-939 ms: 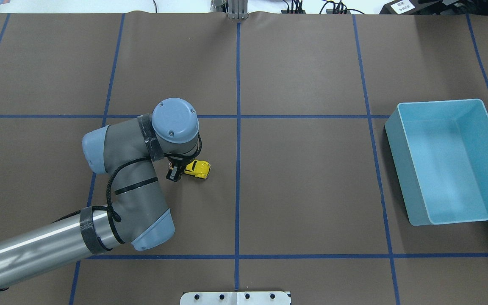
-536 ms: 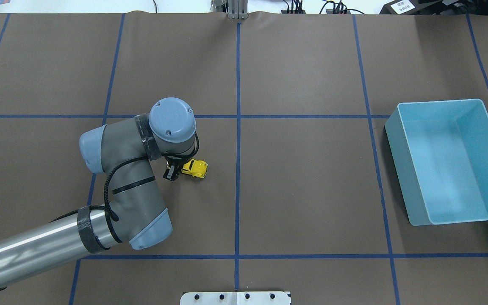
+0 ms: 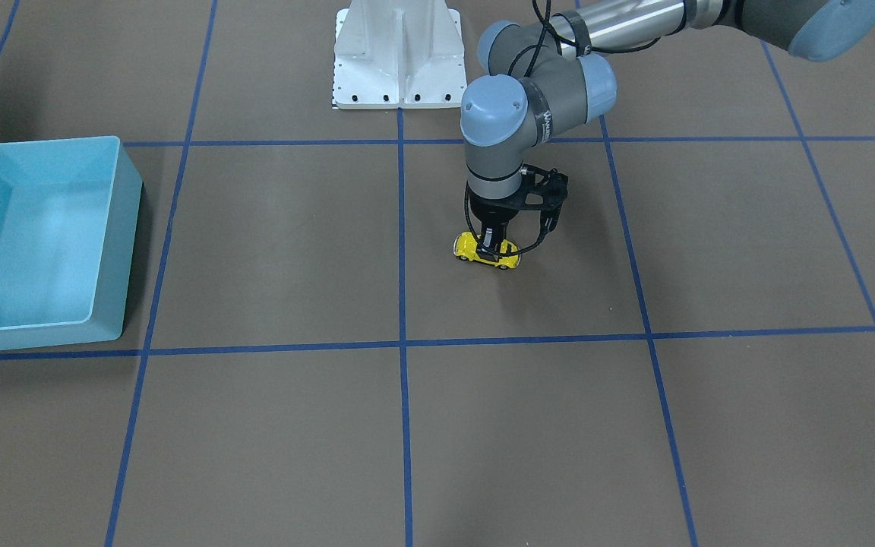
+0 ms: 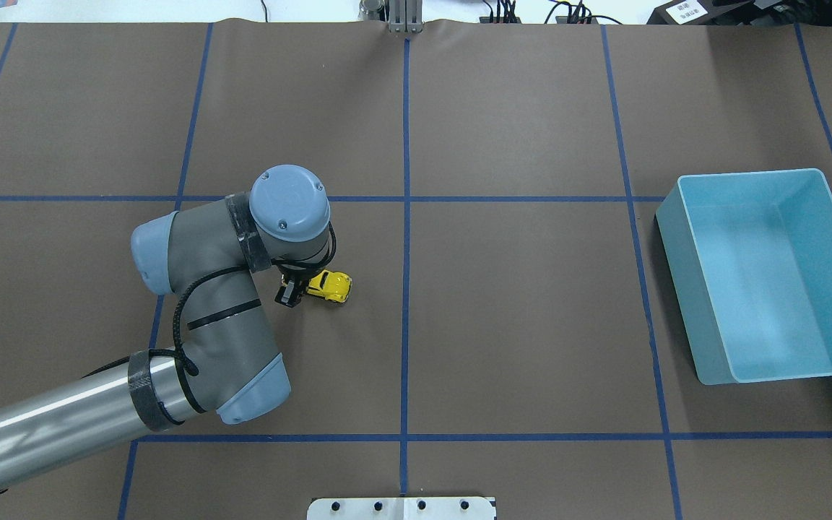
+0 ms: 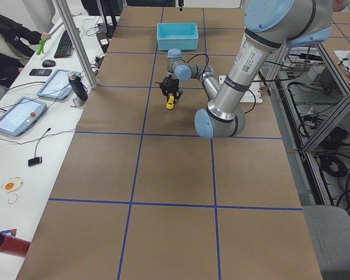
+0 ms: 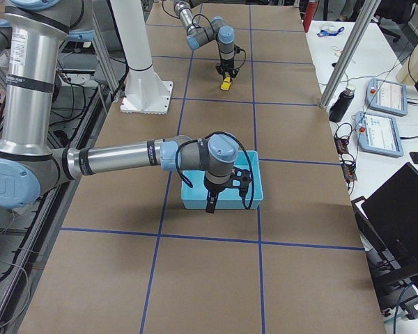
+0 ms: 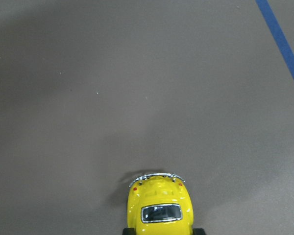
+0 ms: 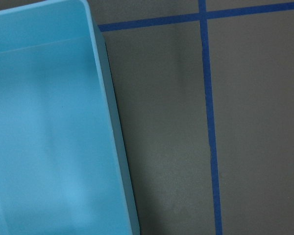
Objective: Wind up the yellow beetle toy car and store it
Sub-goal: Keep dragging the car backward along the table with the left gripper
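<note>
The yellow beetle toy car (image 4: 334, 287) stands on its wheels on the brown table, left of the centre line; it also shows in the front-facing view (image 3: 487, 253) and in the left wrist view (image 7: 159, 208). My left gripper (image 3: 490, 245) points straight down and is shut on the car's sides, with a black fingertip at each side of its body. The light-blue bin (image 4: 748, 175) is at the far right, open and with nothing in it. My right gripper (image 6: 210, 203) shows only in the exterior left and right views, in line with the bin; I cannot tell if it is open or shut.
The right wrist view shows the bin's rim (image 8: 104, 98) beside blue tape lines on the table. The white robot base plate (image 3: 398, 53) sits at the robot's edge of the table. Blue tape lines divide the table into a grid.
My left gripper has slid the yellow car a short way to the left across the table, still shut on it. The bin has not moved.
</note>
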You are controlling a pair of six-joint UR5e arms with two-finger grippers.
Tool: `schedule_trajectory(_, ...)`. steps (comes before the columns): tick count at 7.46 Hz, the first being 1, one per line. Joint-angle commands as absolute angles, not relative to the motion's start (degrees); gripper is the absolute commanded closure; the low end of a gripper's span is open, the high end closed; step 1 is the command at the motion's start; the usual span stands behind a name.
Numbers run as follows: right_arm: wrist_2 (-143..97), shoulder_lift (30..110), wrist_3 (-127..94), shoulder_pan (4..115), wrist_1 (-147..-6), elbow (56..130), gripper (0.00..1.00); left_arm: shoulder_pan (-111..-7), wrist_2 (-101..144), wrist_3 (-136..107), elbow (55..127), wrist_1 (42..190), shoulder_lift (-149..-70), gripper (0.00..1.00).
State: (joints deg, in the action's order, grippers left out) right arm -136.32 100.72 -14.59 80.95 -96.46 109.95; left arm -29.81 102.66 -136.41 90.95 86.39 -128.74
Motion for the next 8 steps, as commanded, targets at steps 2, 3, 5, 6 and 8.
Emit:
schedule_trajectory(2, -136.32, 100.72, -14.59, 80.95, -96.42, 109.95, 0.0, -30.15, 102.66, -135.71, 91.23, 86.74, -127.89, 0.96)
schedule_trajectory(3, -136.32, 100.72, -14.59, 80.95, -96.42, 109.95, 0.0, -30.15, 102.66, -135.62, 91.32, 86.84, -127.79, 0.96)
schedule_trajectory(5, -136.32, 100.98, -14.59, 80.86, -96.42, 110.3, 0.0, -30.49, 102.66, -135.53, 91.58, 86.84, -127.44, 0.96)
schedule_trajectory(6, -136.32, 101.25, -14.59, 80.95, -96.5, 110.65, 0.0, -30.67, 102.66, -135.35, 91.93, 86.84, -127.09, 0.97)
schedule_trajectory(8, -136.32, 101.34, -14.59, 80.86, -96.42, 110.74, 0.0, -30.76, 102.66, -134.04, 93.33, 86.84, -125.52, 0.97)
